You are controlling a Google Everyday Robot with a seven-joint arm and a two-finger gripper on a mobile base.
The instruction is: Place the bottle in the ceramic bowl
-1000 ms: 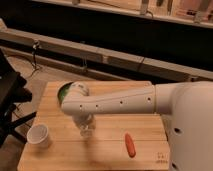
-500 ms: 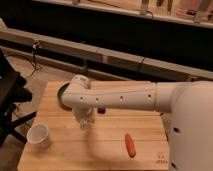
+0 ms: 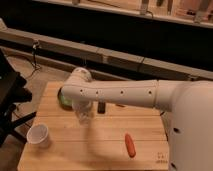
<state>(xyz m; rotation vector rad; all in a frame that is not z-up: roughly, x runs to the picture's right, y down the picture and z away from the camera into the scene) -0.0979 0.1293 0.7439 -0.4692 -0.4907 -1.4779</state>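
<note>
Over the butcher-block wooden table (image 3: pixel 100 145), the robot's white arm (image 3: pixel 120 93) reaches left with its gripper (image 3: pixel 85 116) clamped shut on the slim clear plastic bottle (image 3: pixel 83 111).

Bottle and gripper hang just beside the round green ceramic bowl (image 3: pixel 63 97), which the arm mostly hides at the table's far left. A white paper cup (image 3: pixel 38 135) stands near the front left corner; an orange carrot-like piece (image 3: pixel 130 144) lies well apart to the right.

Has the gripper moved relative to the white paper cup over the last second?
Yes. The gripper, shut, has risen further above the wooden table and shifted toward the green ceramic bowl, ending higher up, to the right of the white paper cup, which stayed put.
</note>
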